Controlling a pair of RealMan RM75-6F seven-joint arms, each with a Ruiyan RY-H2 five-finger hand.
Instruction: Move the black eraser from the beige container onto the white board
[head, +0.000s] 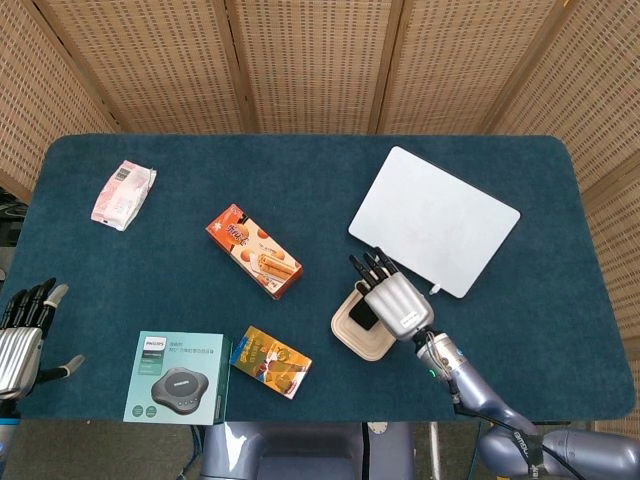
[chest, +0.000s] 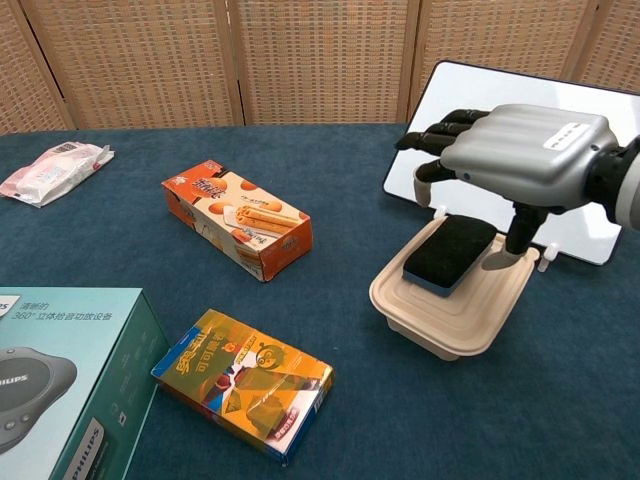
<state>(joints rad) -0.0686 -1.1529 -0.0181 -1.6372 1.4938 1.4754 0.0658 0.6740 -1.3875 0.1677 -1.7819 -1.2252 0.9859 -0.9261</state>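
Observation:
The black eraser (chest: 449, 252) lies on top of the beige container (chest: 440, 308), right of the table's middle; in the head view only a sliver of the eraser (head: 361, 316) shows in the container (head: 352, 333). My right hand (chest: 515, 156) hovers just above the eraser, palm down, fingers spread and holding nothing; from above the same hand (head: 391, 300) covers most of the eraser. The white board (head: 433, 219) stands at a slant just behind the container and shows as white board (chest: 480, 105) behind the hand. My left hand (head: 20, 337) is open at the near left table edge.
An orange snack box (head: 254, 251) lies at the centre. A yellow-orange box (head: 271, 362) and a teal speaker box (head: 178, 378) sit at the front left. A pink packet (head: 123, 193) lies at the far left. Wicker screens stand behind the table.

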